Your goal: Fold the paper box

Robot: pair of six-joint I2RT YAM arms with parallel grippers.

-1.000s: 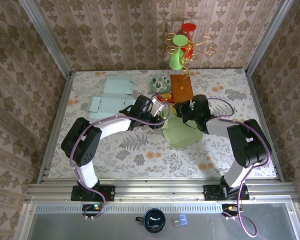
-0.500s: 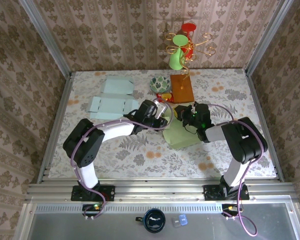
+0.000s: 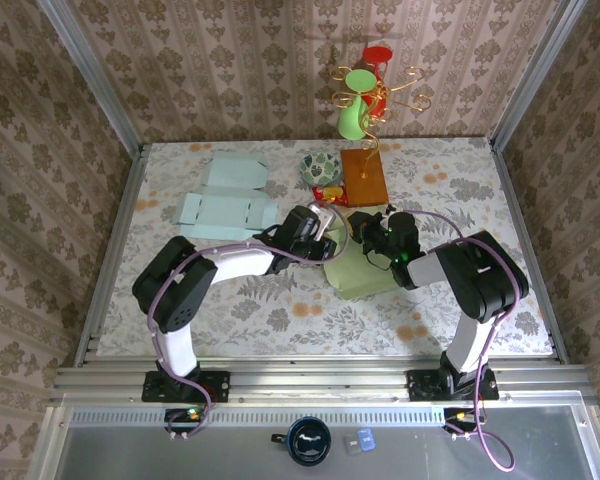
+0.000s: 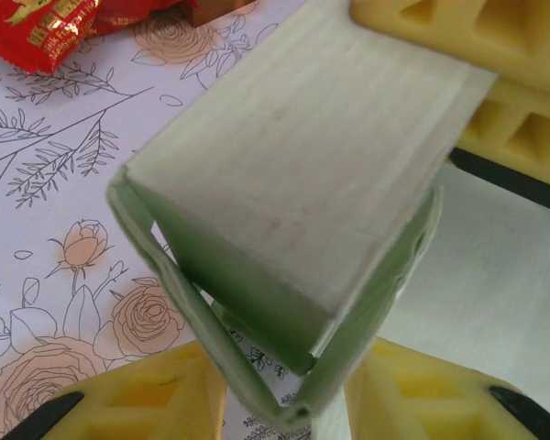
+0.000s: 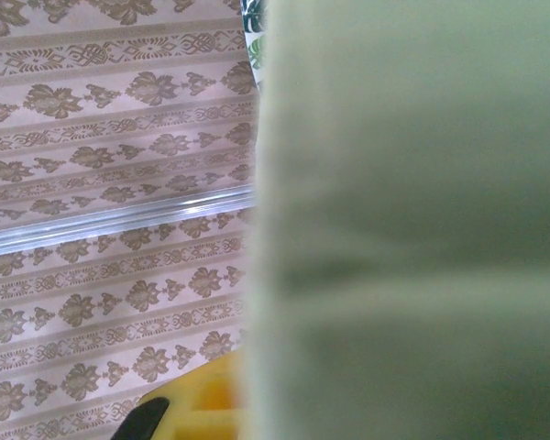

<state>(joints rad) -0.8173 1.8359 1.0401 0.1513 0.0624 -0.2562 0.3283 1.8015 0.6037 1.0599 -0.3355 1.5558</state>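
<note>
Two grippers on one green box

One dark mug (image 3: 308,441) sat on the near metal ledge. Past it, mid-table on the floral cloth, the single green paper box (image 3: 358,270) stood half-formed, a matte card sleeve with creased walls. The left gripper (image 4: 280,367) was part closed, its yellow ribbed fingers (image 4: 137,403) pressing the box's lower fold from both sides. The right gripper (image 3: 365,230) was pinched tight on the upper panel's edge. Compared with a second before, the two wrists had drawn closer together over the box. Farther back lay one flat pale-blue card blank (image 3: 222,212), one red foil packet (image 3: 328,192), one patterned bowl (image 3: 321,166) and one orange board (image 3: 362,176).
</note>
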